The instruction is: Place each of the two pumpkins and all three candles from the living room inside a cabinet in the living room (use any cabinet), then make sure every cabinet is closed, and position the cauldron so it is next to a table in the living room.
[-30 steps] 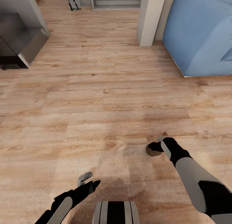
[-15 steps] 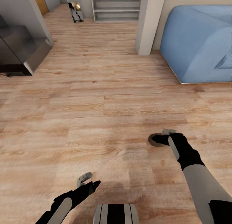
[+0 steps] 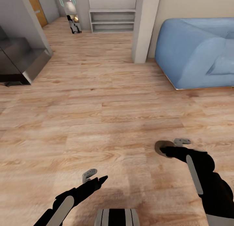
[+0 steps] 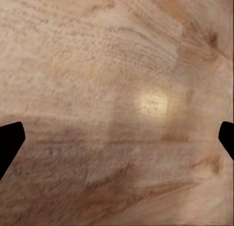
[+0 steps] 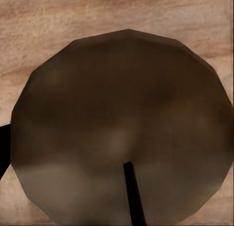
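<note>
Right claw [image 3: 166,150] is clenched on a candle [image 3: 161,147] above the wood floor [image 3: 107,115]; its flat top and dark wick [image 5: 134,194] face the right wrist camera; left claw [image 3: 97,178] hangs released over bare floor; blue sofa [image 3: 195,53] stands ahead at right.

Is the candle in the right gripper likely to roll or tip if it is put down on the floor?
Probably not, if set on its flat end: the candle looks short and wide, so it should stand steadily. On its side, its round outline suggests it could roll across the smooth wood floor. It appears rigid.
</note>
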